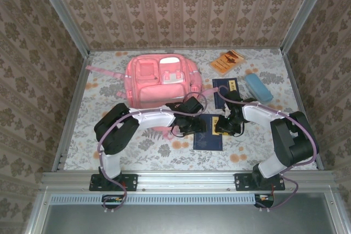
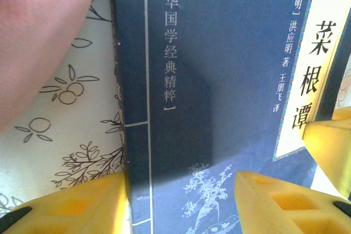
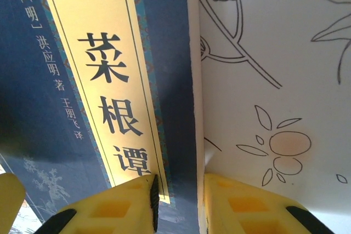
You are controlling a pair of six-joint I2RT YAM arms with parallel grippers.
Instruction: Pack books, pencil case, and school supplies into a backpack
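A navy book (image 1: 209, 141) lies flat on the floral cloth between my two grippers. My left gripper (image 1: 193, 126) stands open over its spine edge: one yellow finger (image 2: 71, 209) is on the cloth and the other over the cover (image 2: 219, 80). My right gripper (image 1: 224, 126) straddles the opposite edge (image 3: 196, 108), its jaws narrow but parted, with the cover strip and white page edge in the gap (image 3: 180, 190). A second navy book (image 1: 224, 87) lies behind the right arm. The orange booklet (image 1: 227, 61) and the light blue pencil case (image 1: 259, 87) are at the back right. The pink backpack (image 1: 159, 80) lies at the back centre.
The backpack's pink fabric (image 2: 38, 42) bulges close to the left gripper's left side. Metal frame rails (image 1: 71, 108) and patterned walls bound the table on three sides. Bare cloth (image 1: 142, 152) stretches along the front, left of the book.
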